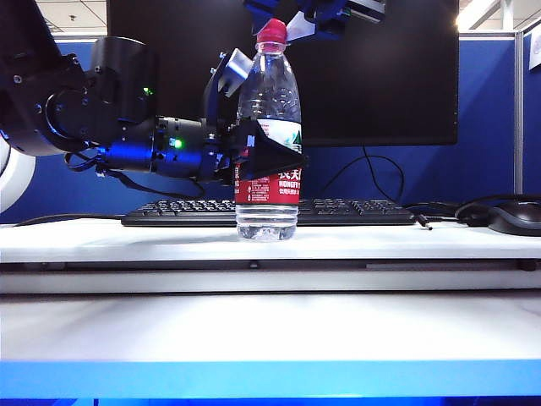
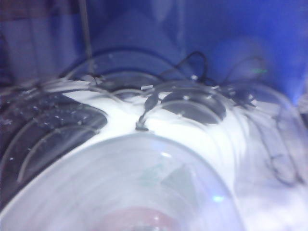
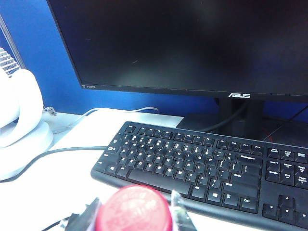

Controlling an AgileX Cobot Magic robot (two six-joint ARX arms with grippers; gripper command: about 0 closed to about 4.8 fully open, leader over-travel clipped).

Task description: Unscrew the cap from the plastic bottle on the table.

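Red cap (image 1: 271, 33) still on top of the plastic bottle (image 1: 268, 127), upright on the white table (image 1: 270, 326) just in front of the keyboard (image 1: 355, 211). In the right wrist view, cap (image 3: 136, 209) cut off at the frame's edge, one clear finger (image 3: 178, 209) at its 3 o'clock and a dark one at its 9 o'clock, both right against it; true contact hard to confirm. Right gripper (image 1: 287, 25) above at 12 o'clock in the exterior view, mostly cropped by the frame; grip on the cap impossible to judge.

Left gripper (image 1: 254, 152) clamped around the bottle's middle from 9 o'clock, covering part of the red-and-white label. Left wrist view almost wholly filled by the blurred clear bottle wall (image 2: 120, 183); own fingers not visible there, cables and dark shapes behind only smeared.

Monitor (image 3: 192, 43) behind the keyboard, mouse (image 1: 516, 216) at 3 o'clock, partly cut off.
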